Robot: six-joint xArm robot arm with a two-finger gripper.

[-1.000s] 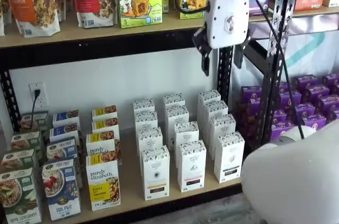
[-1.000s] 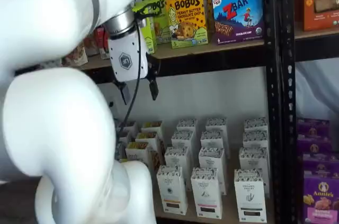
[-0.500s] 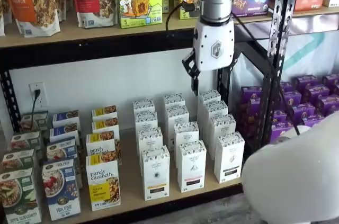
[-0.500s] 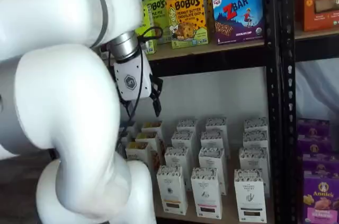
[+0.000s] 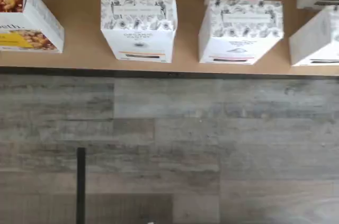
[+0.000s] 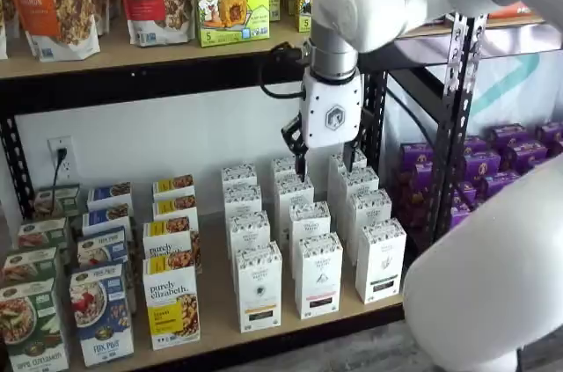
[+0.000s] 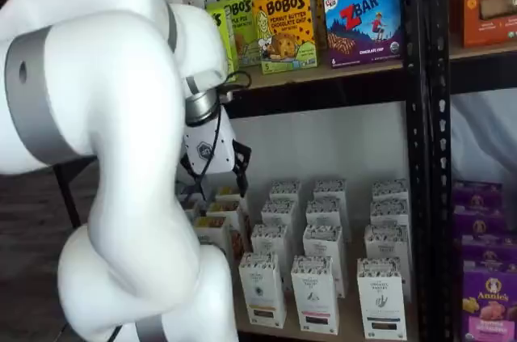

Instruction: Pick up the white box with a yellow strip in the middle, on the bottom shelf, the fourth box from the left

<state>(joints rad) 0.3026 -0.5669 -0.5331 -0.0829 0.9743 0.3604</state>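
Observation:
The white box (image 6: 259,288) with a pale yellowish strip stands at the front of the leftmost column of white cartons on the bottom shelf (image 6: 215,306). It also shows in a shelf view (image 7: 261,289). In the wrist view the carton (image 5: 139,27) beside the purely elizabeth box stands at the shelf's (image 5: 85,49) front edge. My gripper (image 6: 330,161) hangs open and empty above the floor in front of the bottom shelf, higher than and in front of the white box. It also shows in a shelf view (image 7: 214,184).
White cartons with black strips (image 6: 318,275) fill the columns to the right. Purely elizabeth boxes (image 6: 171,302) stand to the left. A black upright (image 6: 457,108) and purple boxes (image 6: 515,161) are to the right. The upper shelf (image 6: 158,60) holds Bobo's boxes. Grey wood-look floor (image 5: 169,144) lies below.
The gripper has come down and to the left, from the upper shelf's level to lower down, in front of the shelf. The boxes have not moved.

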